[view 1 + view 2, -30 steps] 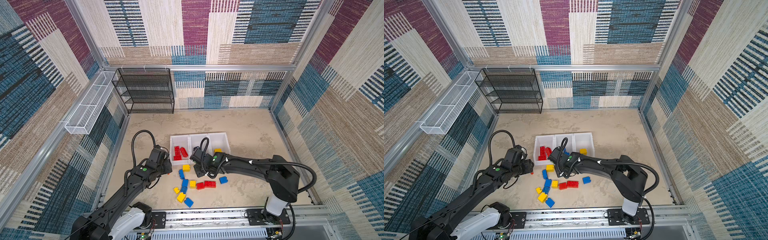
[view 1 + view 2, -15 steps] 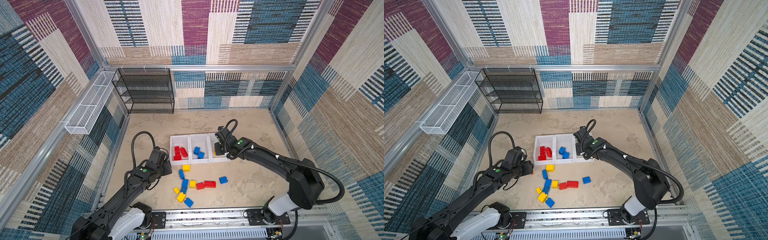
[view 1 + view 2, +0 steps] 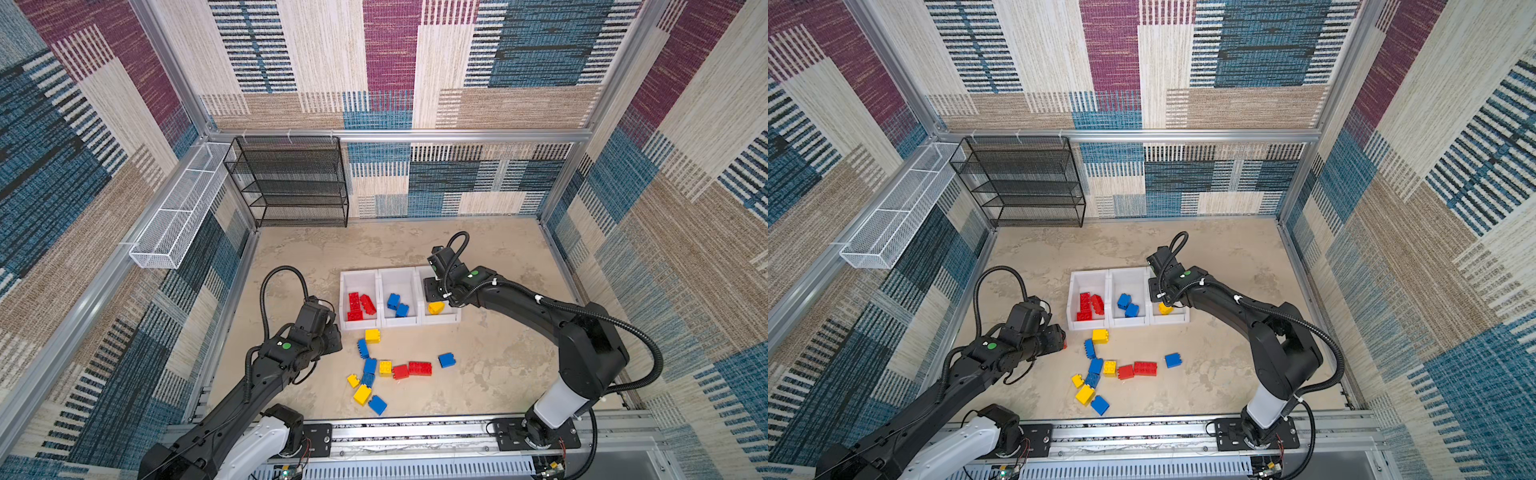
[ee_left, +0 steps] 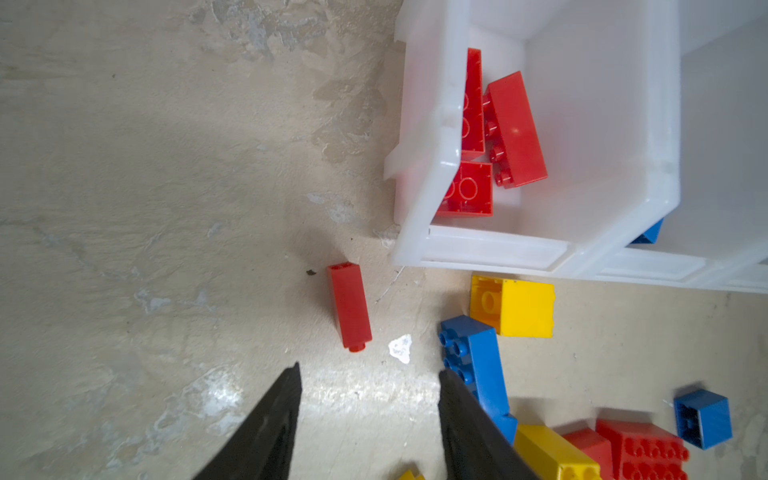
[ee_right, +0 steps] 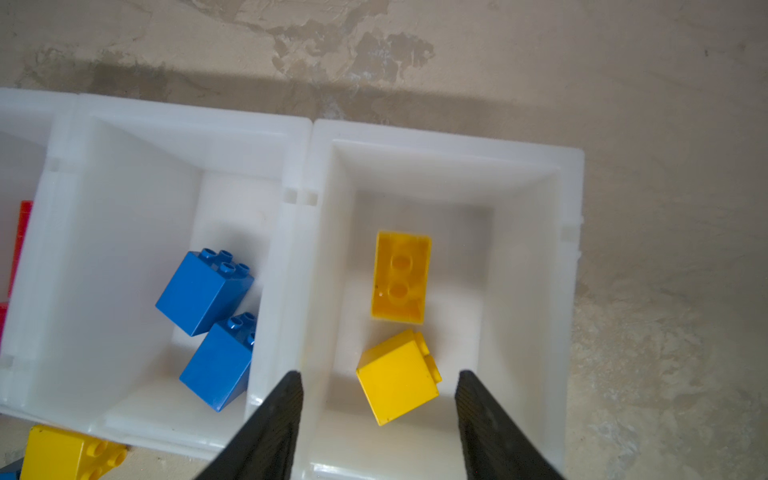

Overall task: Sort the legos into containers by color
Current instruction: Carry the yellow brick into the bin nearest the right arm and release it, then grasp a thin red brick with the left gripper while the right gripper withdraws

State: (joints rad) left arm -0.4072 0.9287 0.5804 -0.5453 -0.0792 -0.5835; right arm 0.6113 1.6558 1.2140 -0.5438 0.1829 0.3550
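Observation:
The containers are three white bins in a row, holding red legos on the left, blue ones in the middle and yellow ones on the right. My right gripper hangs open over the right bin. A tilted yellow brick lies between its fingers, touching neither, beside an upturned yellow brick. My left gripper is open and empty above the floor. A narrow red brick lies just beyond its tips, near the left bin's front corner. Several loose legos are scattered in front of the bins.
A black mesh rack stands at the back left. A white wire basket hangs on the left wall. The arms' mounting rail runs along the front edge. A yellow brick and a blue brick lie close beside my left gripper.
My right arm swung from the loose pile to the right bin and its gripper opened; a second yellow brick now lies in that bin. The left arm has barely moved.

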